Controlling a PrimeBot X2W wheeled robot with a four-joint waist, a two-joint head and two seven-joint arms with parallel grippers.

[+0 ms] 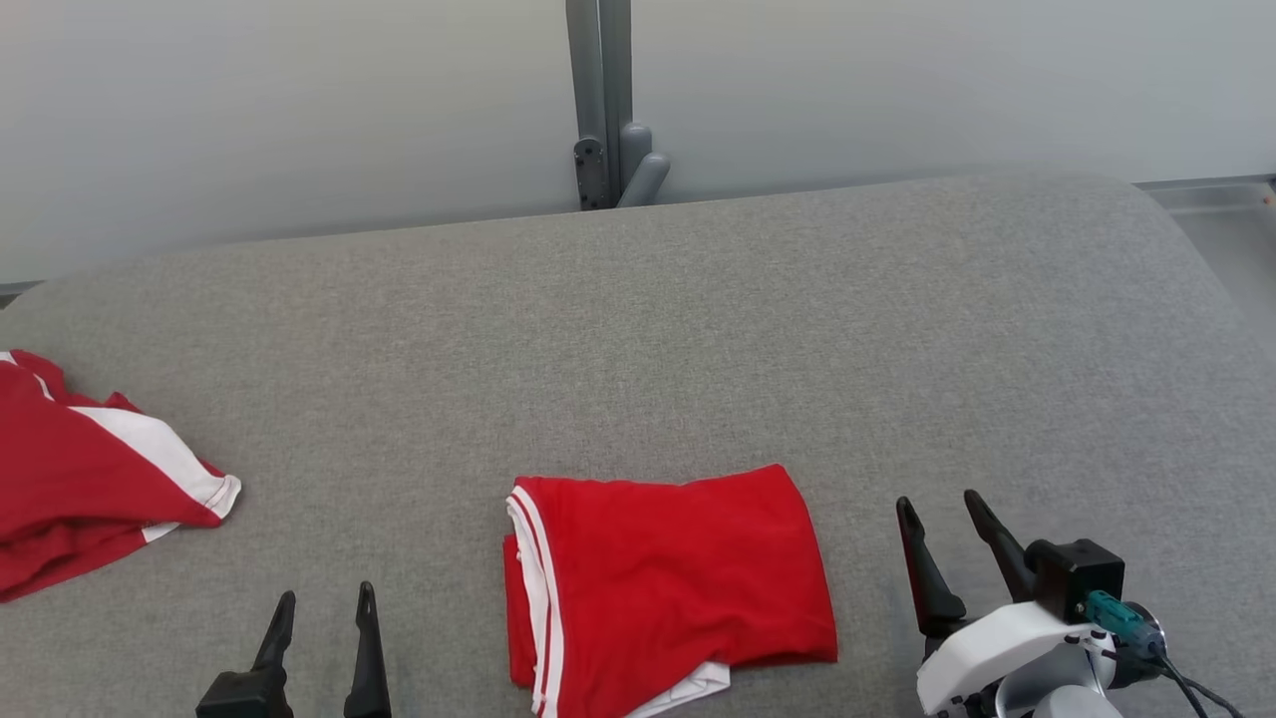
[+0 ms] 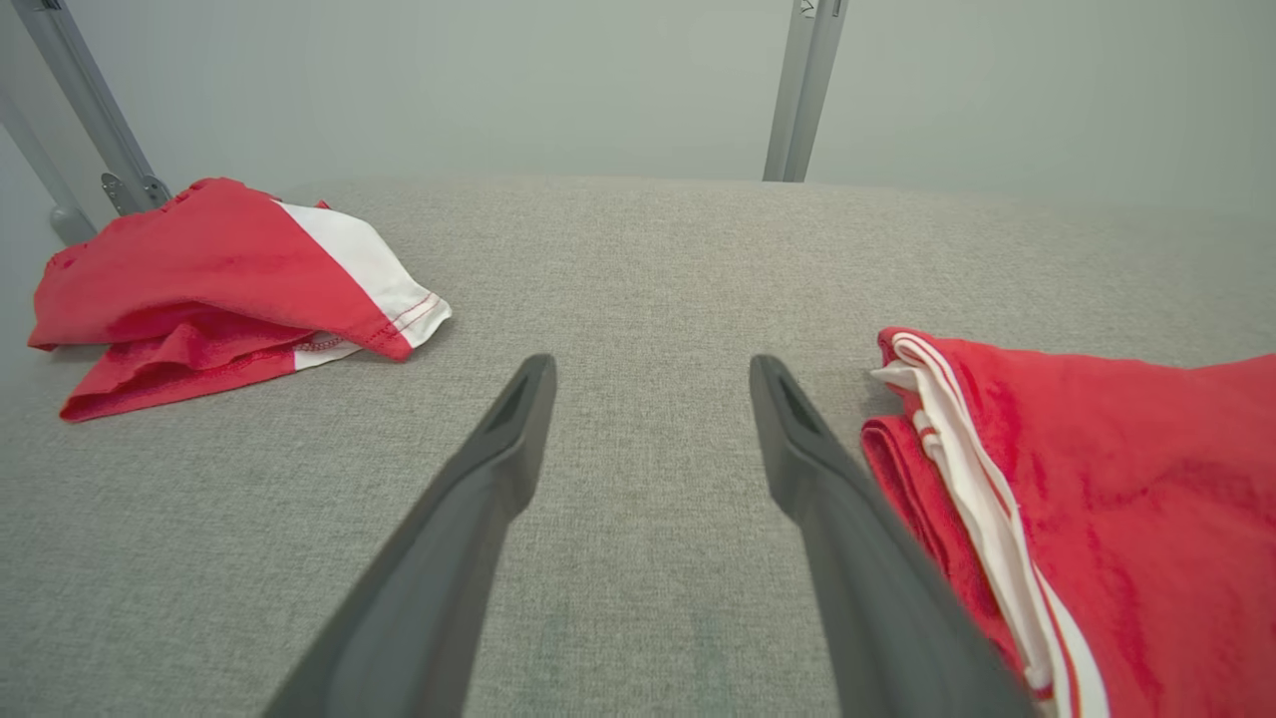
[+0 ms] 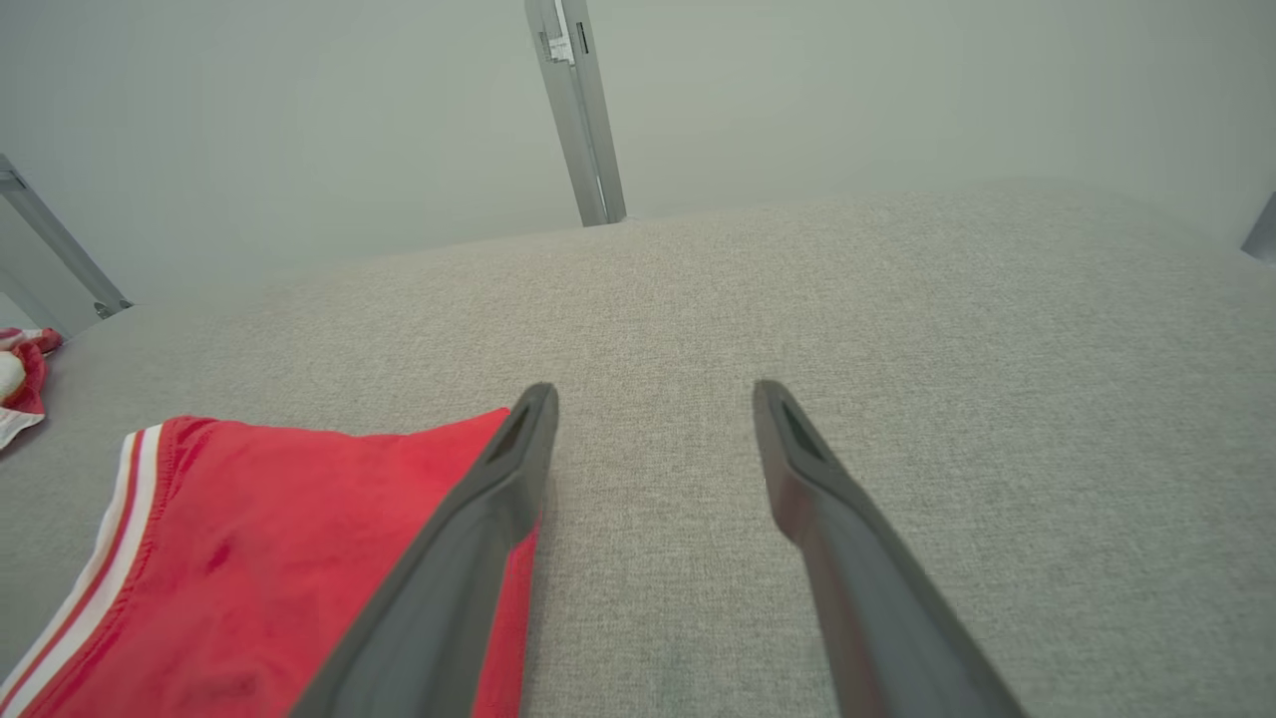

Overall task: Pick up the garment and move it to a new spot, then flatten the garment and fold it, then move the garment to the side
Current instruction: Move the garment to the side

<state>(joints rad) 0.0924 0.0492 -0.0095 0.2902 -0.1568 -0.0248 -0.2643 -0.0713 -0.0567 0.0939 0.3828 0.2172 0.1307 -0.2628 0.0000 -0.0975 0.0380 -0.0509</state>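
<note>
L gripper & R gripper sit spread, empty, either side of folded garment, so pinch all its layers before you shift it aside.

You're looking at what seems a robot test lab: a broad worktop covered in grey cloth, plain pale wall panels right behind the worktop, and a grey metal post with a bolted bracket rising at the worktop's far edge.
</note>
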